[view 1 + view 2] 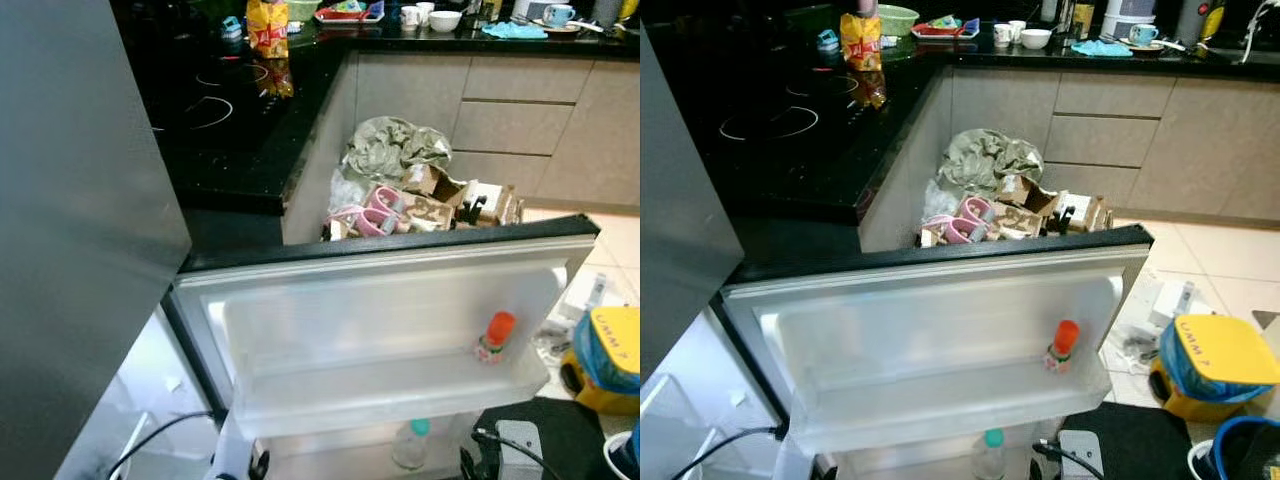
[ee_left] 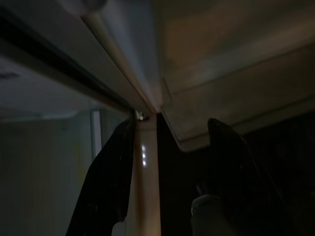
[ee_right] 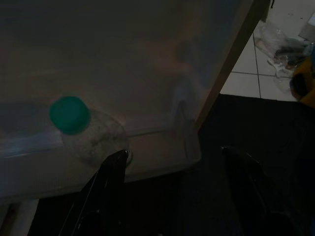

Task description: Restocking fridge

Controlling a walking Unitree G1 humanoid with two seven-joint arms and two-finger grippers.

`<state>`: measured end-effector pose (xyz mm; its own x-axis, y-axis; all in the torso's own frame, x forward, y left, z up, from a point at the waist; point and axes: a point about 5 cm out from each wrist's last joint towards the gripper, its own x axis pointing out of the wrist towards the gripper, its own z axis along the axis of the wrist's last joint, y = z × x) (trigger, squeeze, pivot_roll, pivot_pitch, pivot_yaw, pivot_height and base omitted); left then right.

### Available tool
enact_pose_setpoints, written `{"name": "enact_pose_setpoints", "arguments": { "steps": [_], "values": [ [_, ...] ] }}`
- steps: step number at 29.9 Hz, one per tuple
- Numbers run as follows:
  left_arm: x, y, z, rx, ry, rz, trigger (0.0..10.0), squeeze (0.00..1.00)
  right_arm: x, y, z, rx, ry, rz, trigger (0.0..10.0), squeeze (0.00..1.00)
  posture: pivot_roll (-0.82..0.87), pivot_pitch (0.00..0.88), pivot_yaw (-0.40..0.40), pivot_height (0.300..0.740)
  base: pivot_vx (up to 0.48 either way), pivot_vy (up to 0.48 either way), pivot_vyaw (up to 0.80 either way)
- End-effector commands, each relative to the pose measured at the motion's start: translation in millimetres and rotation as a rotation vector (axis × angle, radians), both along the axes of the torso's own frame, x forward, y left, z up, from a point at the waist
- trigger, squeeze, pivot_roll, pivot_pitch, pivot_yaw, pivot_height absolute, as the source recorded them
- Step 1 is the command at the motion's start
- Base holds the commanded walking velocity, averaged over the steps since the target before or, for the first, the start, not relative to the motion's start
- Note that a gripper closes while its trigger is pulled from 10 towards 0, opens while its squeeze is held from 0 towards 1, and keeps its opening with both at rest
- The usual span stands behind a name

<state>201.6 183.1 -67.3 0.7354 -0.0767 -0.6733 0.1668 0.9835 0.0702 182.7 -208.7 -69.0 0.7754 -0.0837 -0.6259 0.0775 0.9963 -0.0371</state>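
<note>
On fridge door [image 1: 400, 262] shelves stand 2 bottles [image 1: 493, 338].

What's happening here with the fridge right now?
The robot stands over an open fridge door. Its upper shelf holds a small orange-capped bottle, and a clear green-capped bottle sits in the bin below. The right gripper hovers by that lower bin with jaws open and nothing in them. The left gripper, also open, is at the door's edge.
</note>
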Motion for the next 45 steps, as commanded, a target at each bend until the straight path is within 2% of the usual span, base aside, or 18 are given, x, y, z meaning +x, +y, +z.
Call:
{"name": "enact_pose_setpoints", "arguments": {
  "steps": [1, 5, 21, 22, 23, 24, 26, 29, 31, 33, 34, 37, 45],
  "values": [
    [23.2, 4.8, 19, -0.011, -0.140, 0.016, 10.0, 0.00, -1.6, -0.5, 0, 0.006, -0.008, -0.015, 10.0, 0.00, -0.05, 0.000, 0.028, 0.720, 0.000, 0.000, 0.00],
    [20.8, 9.7, 18, -0.002, -0.128, 0.015, 10.0, 0.00, -1.9, 1.0, -1, 0.011, -0.005, -0.012, 10.0, 0.00, -0.05, 0.000, 0.029, 0.740, 0.000, 0.000, 0.00],
    [17.0, 15.2, 17, -0.011, -0.129, 0.042, 10.0, 0.00, -4.8, 2.2, -2, 0.019, -0.001, -0.010, 10.0, 0.00, -0.05, 0.000, 0.028, 0.740, 0.000, 0.000, 0.00],
    [11.9, 15.8, 12, -0.004, -0.084, 0.034, 10.0, 0.00, -6.9, 3.5, -5, 0.022, 0.033, -0.002, 10.0, 0.00, -0.04, 0.000, 0.026, 0.740, 0.000, 0.000, 0.00],
    [11.9, 15.8, 12, -0.004, -0.084, 0.034, 10.0, 0.00, -6.9, 3.5, -5, 0.022, 0.033, -0.002, 10.0, 0.00, -0.04, 0.000, 0.026, 0.740, 0.000, 0.000, 0.00],
    [3.2, 18.1, 5, 0.023, -0.006, 0.024, 10.0, 0.00, -9.4, 5.3, -8, 0.022, 0.069, 0.016, 10.0, 0.00, -0.04, 0.000, 0.025, 0.740, 0.000, 0.000, 0.00],
    [3.2, 18.1, 5, 0.023, -0.006, 0.024, 10.0, 0.00, -9.4, 5.3, -8, 0.022, 0.069, 0.016, 10.0, 0.00, -0.04, 0.000, 0.025, 0.740, 0.000, 0.000, 0.00],
    [-26.7, 34.0, -13, 0.112, 0.178, 0.046, 10.0, 0.00, -13.3, 5.4, -11, 0.020, 0.116, 0.023, 10.0, 0.00, -0.05, 0.000, 0.026, 0.740, 0.000, 0.000, 0.00],
    [-26.7, 34.0, -13, 0.112, 0.178, 0.046, 10.0, 0.00, -13.3, 5.4, -11, 0.020, 0.116, 0.023, 10.0, 0.00, -0.05, 0.000, 0.026, 0.740, 0.000, 0.000, 0.00],
    [-38.2, 45.2, -16, 0.147, 0.220, 0.094, 10.0, 0.00, -14.5, 4.0, -12, 0.017, 0.127, 0.023, 10.0, 0.00, -0.05, 0.000, 0.026, 0.740, 0.000, 0.000, 0.00],
    [-40.4, 48.8, -16, 0.135, 0.205, 0.131, 10.0, 0.00, -15.3, 2.9, -12, 0.013, 0.134, 0.024, 10.0, 0.00, -0.05, 0.000, 0.026, 0.740, 0.000, 0.000, 0.00],
    [-36.9, 47.3, -13, 0.100, 0.162, 0.136, 10.0, 0.00, -15.5, 1.9, -12, 0.011, 0.136, 0.024, 10.0, 0.00, -0.04, 0.000, 0.016, 0.740, 0.000, 0.000, 0.00],
    [-35.9, 41.2, -16, 0.098, 0.204, 0.097, 10.0, 0.00, -14.7, 1.1, -12, 0.012, 0.139, 0.025, 10.0, 0.00, -0.04, 0.000, 0.016, 0.740, 0.000, 0.000, 0.00]
  ]
}}
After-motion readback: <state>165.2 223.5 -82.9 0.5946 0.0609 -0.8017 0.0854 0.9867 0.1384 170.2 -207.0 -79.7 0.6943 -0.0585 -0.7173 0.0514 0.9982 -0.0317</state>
